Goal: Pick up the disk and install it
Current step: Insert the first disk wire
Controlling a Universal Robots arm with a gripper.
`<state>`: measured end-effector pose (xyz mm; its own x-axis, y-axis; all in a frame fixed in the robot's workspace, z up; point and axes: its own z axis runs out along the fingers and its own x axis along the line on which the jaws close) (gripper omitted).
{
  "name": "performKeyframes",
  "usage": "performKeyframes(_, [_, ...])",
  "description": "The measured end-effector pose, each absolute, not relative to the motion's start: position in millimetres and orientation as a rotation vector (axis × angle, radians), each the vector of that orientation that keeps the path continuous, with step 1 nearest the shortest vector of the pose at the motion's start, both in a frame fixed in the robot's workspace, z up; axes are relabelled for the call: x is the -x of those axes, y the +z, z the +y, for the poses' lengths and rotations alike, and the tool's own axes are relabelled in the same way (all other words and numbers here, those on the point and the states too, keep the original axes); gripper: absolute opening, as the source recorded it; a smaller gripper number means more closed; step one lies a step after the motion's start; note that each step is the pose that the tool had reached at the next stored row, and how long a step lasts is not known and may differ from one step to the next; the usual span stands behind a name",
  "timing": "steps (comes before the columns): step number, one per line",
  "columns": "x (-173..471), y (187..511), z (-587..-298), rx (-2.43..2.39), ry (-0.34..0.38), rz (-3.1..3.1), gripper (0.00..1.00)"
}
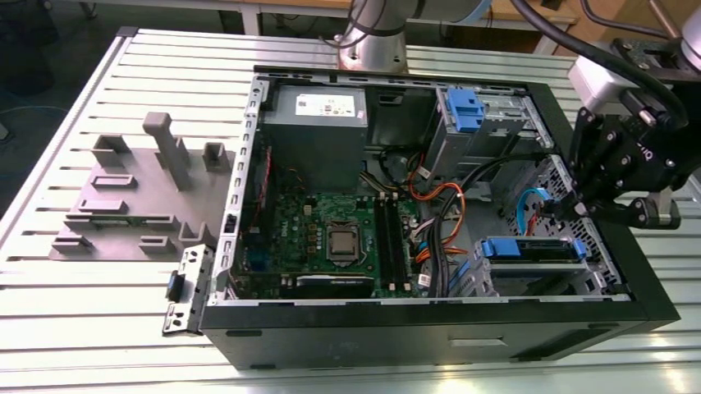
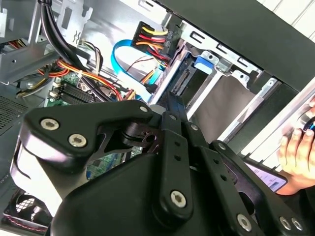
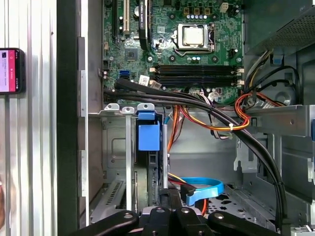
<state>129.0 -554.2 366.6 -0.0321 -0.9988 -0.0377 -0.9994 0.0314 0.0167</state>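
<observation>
The disk [image 1: 533, 249] seems already seated in the drive cage at the computer case's [image 1: 438, 324] front corner, blue carrier showing. The gripper [image 1: 597, 205] hovers just above that cage; its fingers are closed. Loose cables [image 3: 216, 115] beside the cage could snag the gripper. The case rests on a slatted metal table [image 1: 98, 320].

Hand [image 1: 613, 209] at the computer case's [image 1: 438, 320] edge on the exterior view's right; arm cut off by the picture's edge. Gripper closed. Disk [image 1: 531, 249] mostly hidden in its bay. A person's fingers [image 2: 298, 155] cropped. Phone [image 3: 11, 70] on the counter [image 3: 34, 147] cropped.
</observation>
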Motion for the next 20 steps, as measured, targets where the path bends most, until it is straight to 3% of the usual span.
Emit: performKeyframes(20, [-140.3, 366.6, -552.4, 2.176, 0.063, 2.246, 0.11])
